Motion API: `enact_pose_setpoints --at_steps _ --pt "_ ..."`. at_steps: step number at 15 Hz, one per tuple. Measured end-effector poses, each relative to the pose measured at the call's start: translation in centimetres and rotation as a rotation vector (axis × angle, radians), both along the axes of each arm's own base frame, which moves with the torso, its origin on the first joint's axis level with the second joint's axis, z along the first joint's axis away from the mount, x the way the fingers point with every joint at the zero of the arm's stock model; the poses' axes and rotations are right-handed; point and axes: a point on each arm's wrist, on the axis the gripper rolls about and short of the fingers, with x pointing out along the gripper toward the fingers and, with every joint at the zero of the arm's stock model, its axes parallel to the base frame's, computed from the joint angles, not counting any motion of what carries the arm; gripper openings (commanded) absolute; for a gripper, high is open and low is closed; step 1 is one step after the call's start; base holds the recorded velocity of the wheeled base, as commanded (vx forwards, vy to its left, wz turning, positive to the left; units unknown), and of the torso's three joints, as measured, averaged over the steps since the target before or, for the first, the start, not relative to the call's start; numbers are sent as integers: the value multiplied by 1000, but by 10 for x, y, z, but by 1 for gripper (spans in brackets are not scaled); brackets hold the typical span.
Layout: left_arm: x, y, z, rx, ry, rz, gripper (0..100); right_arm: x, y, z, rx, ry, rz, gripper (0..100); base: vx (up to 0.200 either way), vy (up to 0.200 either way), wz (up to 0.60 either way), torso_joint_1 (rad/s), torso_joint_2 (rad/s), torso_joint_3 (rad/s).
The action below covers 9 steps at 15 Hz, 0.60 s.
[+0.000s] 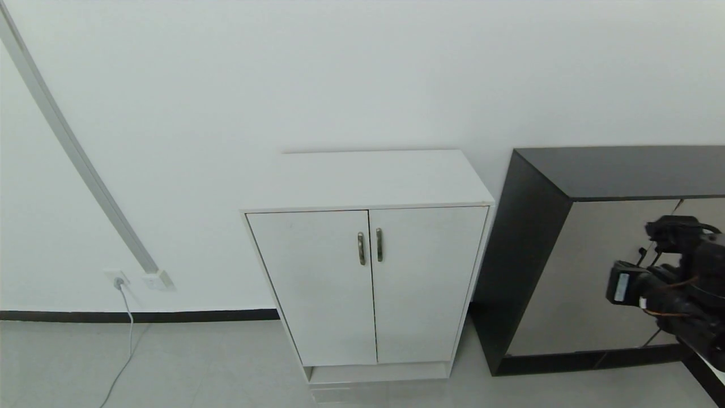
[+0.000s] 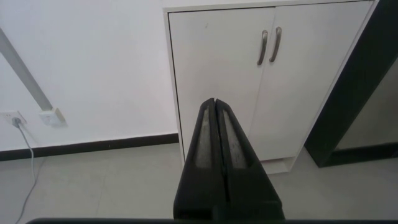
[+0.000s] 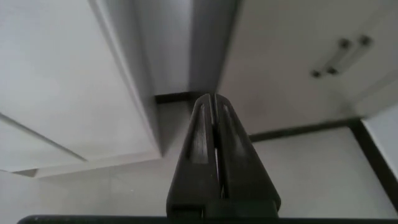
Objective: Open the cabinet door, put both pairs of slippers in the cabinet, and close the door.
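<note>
The white cabinet [image 1: 368, 181] stands against the wall with both doors shut, also seen as the cabinet [image 2: 249, 81] in the left wrist view. Two metal handles [image 1: 369, 247] meet at the centre seam, and the same handles [image 2: 269, 45] show ahead of my left arm. My left gripper [image 2: 214, 102] is shut with nothing in it, held low before the left door. My right arm [image 1: 674, 289] hangs in front of the dark unit to the right. The right gripper [image 3: 214, 98] is shut and empty, close to a pale panel.
A black cabinet with a grey-beige front [image 1: 595, 272] stands right beside the white one. On the left, a wall socket with a grey cable [image 1: 120, 281] and a slanted wall duct [image 1: 73, 153]. Grey tiled floor [image 1: 170, 368] lies before the cabinets.
</note>
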Motion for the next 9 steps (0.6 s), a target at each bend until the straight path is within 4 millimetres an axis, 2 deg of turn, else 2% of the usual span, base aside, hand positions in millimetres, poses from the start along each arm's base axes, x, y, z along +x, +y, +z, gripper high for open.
enact_pose_setpoints --at_steps 3,7,9 --pt "0 0 0 0 0 0 0 -46 -26 -1 -30 1 -76 0 0 0 0 0 0 0" --pt "0 0 0 0 0 0 0 -95 -33 -9 -31 3 -61 0 0 0 0 0 0 0" --pt "0 0 0 0 0 0 0 -117 -33 -19 -27 88 -17 0 0 0 0 0 0 0"
